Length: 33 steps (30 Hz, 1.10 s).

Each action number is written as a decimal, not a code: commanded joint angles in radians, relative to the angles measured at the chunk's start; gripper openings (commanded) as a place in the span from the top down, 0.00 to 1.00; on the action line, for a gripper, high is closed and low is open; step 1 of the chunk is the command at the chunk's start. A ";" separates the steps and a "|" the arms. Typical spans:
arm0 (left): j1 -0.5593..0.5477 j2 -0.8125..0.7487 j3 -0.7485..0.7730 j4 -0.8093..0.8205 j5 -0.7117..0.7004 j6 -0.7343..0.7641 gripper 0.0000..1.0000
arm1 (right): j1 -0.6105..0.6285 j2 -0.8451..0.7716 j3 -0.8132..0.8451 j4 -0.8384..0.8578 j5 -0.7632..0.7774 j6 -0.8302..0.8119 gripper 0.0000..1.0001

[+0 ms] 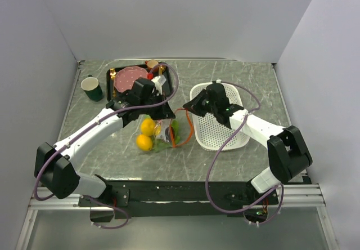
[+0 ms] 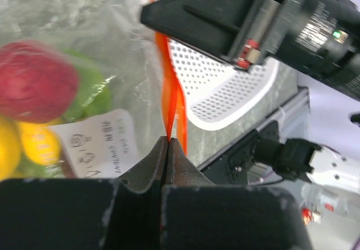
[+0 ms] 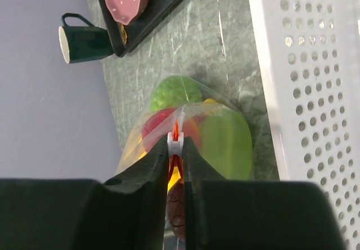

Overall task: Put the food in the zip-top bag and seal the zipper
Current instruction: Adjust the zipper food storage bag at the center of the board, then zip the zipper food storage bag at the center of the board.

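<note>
The clear zip-top bag (image 1: 162, 133) lies on the table below my left gripper, holding the food: yellow lemons (image 1: 147, 127), green pieces (image 3: 225, 137), a red piece (image 2: 34, 81) and a dark purple one (image 3: 179, 210). My left gripper (image 2: 169, 140) is shut on the orange-red zipper (image 2: 170, 101) at one end; in the top view it (image 1: 167, 115) sits at the bag's far side. My right gripper (image 3: 175, 144) is shut on the zipper's white slider (image 3: 175, 143), with the orange strip (image 1: 192, 129) bowing toward the basket. In the top view the right gripper (image 1: 188, 109) is just right of the left one.
A white perforated basket (image 1: 225, 132) stands right of the bag, close under the right arm. A black tray (image 1: 112, 89) with a pink speckled plate (image 1: 129, 78) and gold cutlery sits at the back. A dark green cup (image 1: 92, 88) stands at the back left.
</note>
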 commanded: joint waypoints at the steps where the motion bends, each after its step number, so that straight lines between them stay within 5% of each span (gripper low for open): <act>1: -0.013 0.021 -0.016 0.089 0.140 0.021 0.99 | -0.010 -0.007 0.029 0.085 0.012 -0.049 0.88; 16: -0.133 0.161 -0.083 0.232 0.142 -0.022 0.94 | -0.065 -0.017 0.000 0.144 -0.017 -0.083 0.87; 17: -0.136 0.159 -0.076 0.230 0.145 -0.010 0.91 | -0.065 -0.014 0.001 0.142 -0.018 -0.086 0.87; 19: -0.134 0.139 -0.077 0.216 0.122 0.011 0.59 | -0.064 -0.013 0.005 0.136 -0.020 -0.104 0.86; 24: -0.105 0.058 -0.080 0.176 0.066 0.056 0.22 | -0.065 -0.019 0.006 0.108 -0.005 -0.166 0.85; 33: 0.234 -0.094 -0.152 0.360 0.257 0.059 0.01 | -0.067 -0.022 0.015 0.107 -0.037 -0.273 0.85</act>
